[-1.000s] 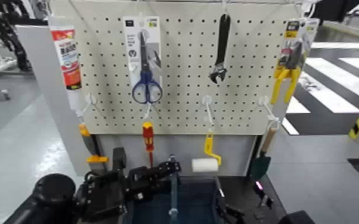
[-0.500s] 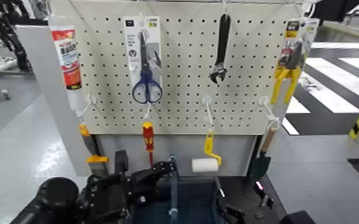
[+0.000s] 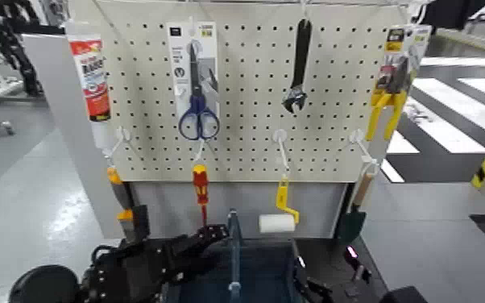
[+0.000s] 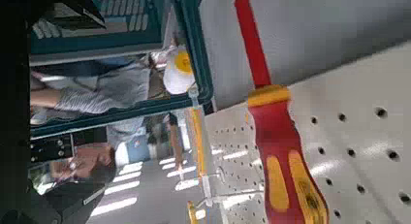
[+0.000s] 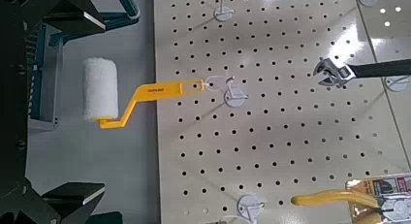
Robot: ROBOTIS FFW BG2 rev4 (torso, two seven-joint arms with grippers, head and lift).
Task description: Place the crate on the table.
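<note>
Spread apart, the left gripper has nothing between its fingertips in the left wrist view, and the crate shows past them with its thick blue-grey rim. A red-and-yellow screwdriver hangs by the cream pegboard, and a person in grey clothing shows beyond the rim. In the head view the crate sits low in the middle, in front of the grey back panel — its centre handle bar upright, its underside hidden from sight. The left gripper is at the crate's left side, one black finger reaching over toward the top of the bar; I cannot tell whether it touches. To the right of the crate lies the black top of the table, with the right gripper down near the crate's right side. Above, scissors, a wrench and yellow-handled pliers hang on the pegboard, while a white paint roller hangs just behind the crate. The right wrist view has the right gripper spread too and empty — a piece of the crate's rim showing near one fingertip, the roller past the gap, the wrench farther off.
</note>
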